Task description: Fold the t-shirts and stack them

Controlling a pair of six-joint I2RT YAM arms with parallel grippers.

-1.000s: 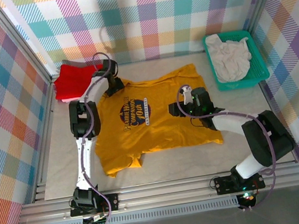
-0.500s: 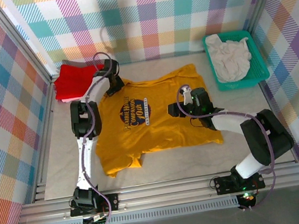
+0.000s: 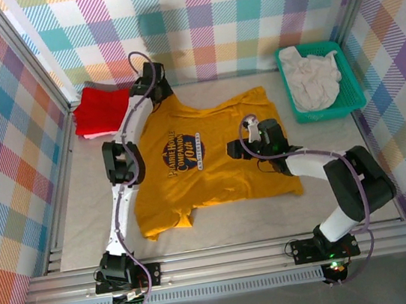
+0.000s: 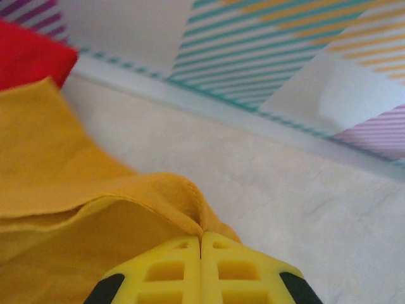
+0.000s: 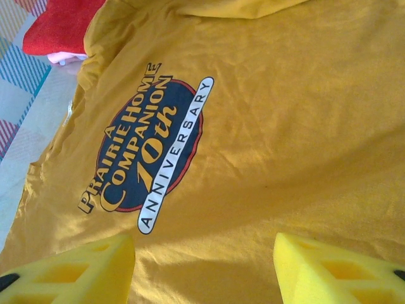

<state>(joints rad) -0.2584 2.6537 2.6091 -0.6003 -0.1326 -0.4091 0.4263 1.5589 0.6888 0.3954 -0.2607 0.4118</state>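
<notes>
The table [image 3: 328, 180] is mostly taken up by the yellow shirt [image 3: 222, 183], spread front up in the middle with its collar toward the left and its near left corner rumpled. At the far right a basket [image 3: 326, 114] holds a crumpled white shirt [image 3: 312, 76]. A red shirt [image 3: 99, 110] sits folded in the far left corner.

The left gripper [image 4: 201, 235] is pinched closed on the yellow shirt's far left shoulder edge, with the cloth bunching up into its tips. The right gripper [image 5: 202, 266] hangs spread wide over the chest, just right of the logo [image 5: 149, 152], holding nothing.

That cotton looks light and limp. It will sag and drag, so I'd take it by hems, shoulders or corners, not the slack middle.
</notes>
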